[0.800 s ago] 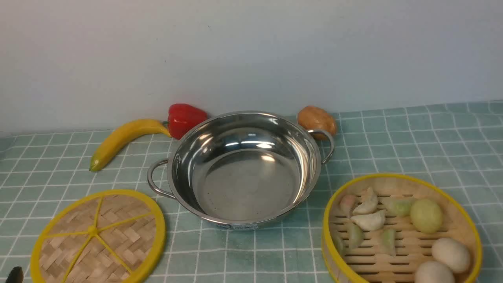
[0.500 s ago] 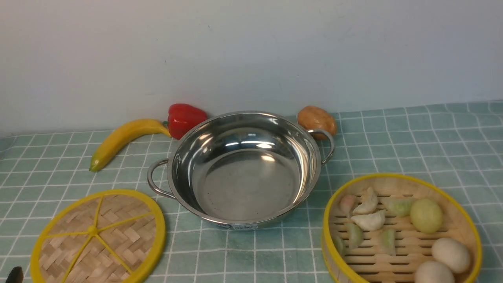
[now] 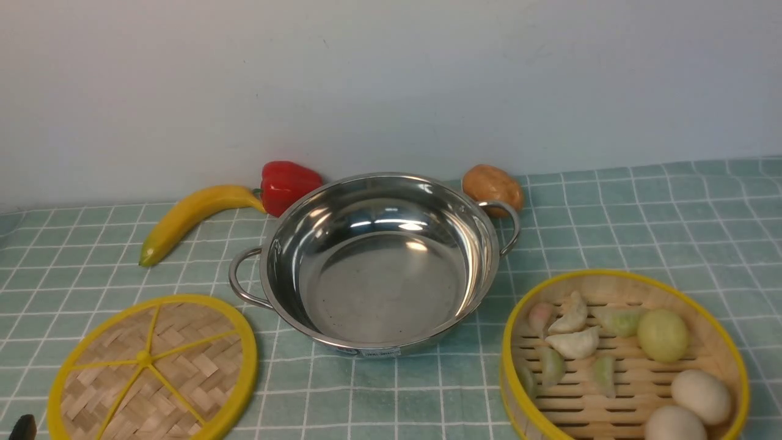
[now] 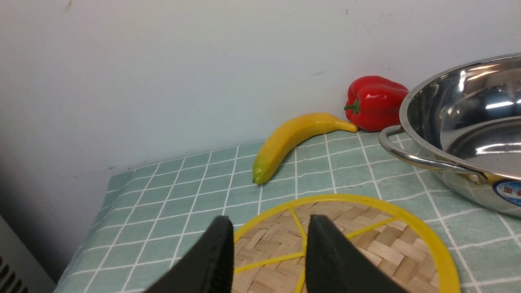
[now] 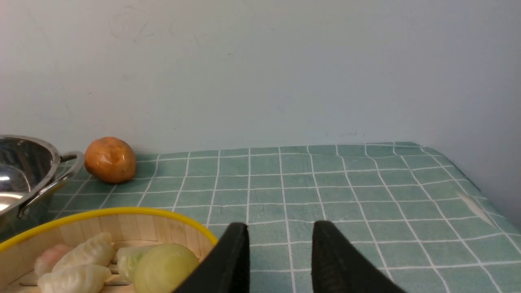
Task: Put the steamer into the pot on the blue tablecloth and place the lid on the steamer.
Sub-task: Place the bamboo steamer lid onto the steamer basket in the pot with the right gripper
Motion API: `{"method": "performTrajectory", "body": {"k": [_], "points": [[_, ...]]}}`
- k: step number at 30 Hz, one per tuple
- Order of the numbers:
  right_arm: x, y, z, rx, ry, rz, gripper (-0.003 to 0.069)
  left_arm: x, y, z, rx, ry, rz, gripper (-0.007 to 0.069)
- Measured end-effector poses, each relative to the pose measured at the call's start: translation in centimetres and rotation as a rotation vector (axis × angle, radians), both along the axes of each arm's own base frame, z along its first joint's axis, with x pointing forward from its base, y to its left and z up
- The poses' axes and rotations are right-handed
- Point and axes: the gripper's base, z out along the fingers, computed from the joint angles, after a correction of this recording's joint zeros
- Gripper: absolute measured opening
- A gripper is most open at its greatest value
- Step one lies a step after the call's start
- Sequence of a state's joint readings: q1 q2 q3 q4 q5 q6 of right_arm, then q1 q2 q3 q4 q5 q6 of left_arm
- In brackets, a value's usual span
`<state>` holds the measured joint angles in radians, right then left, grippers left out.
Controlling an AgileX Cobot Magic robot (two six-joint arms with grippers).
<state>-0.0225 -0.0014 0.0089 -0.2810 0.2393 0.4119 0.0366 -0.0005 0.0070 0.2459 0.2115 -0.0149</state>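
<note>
a: where does the steamer (image 3: 611,278) stand?
b: on the blue tablecloth (image 3: 641,226), front right, apart from the pot (image 3: 379,293); dumplings (image 3: 574,342) and eggs (image 3: 699,394) lie on its slats.
a: and the pot?
b: centre of the cloth, upright, its bare shiny floor showing.
a: lid (image 3: 153,366)?
b: flat on the cloth, front left, near the pot's left handle but apart from it.
a: left gripper (image 4: 268,219)?
b: in front of the lid, well above the table, fingers spread, gripping nothing; the weave shows through the gap.
a: right gripper (image 5: 279,224)?
b: fingers spread too, gripping nothing, just beside the steamer's rim; cloth shows in the gap.
a: other items?
b: banana (image 3: 189,217) and red pepper (image 3: 287,183) behind the pot on the left, a brown round thing (image 3: 492,186) behind its right handle, all by the wall (image 3: 391,79).
</note>
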Motion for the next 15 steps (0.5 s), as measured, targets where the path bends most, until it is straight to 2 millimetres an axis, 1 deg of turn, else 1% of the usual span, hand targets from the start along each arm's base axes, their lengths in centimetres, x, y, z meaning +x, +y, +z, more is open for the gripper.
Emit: {"method": "performTrajectory", "body": {"k": [10, 12, 14, 15], "points": [[0.00, 0.00, 0.00, 0.003, 0.000, 0.000, 0.0239, 0.00, 0.03, 0.01, 0.018, 0.001, 0.001, 0.0243], [0.00, 0.03, -0.01, 0.034, -0.001, 0.001, 0.0239, 0.00, -0.01, 0.02, -0.020, -0.004, 0.001, 0.0243], [0.01, 0.11, 0.02, 0.117, -0.009, 0.005, 0.0239, 0.02, -0.10, 0.06, -0.085, -0.014, -0.001, 0.0243], [0.01, 0.16, 0.07, 0.165, -0.017, 0.008, 0.0239, 0.03, -0.19, 0.13, -0.157, -0.027, -0.003, 0.0243]]}}
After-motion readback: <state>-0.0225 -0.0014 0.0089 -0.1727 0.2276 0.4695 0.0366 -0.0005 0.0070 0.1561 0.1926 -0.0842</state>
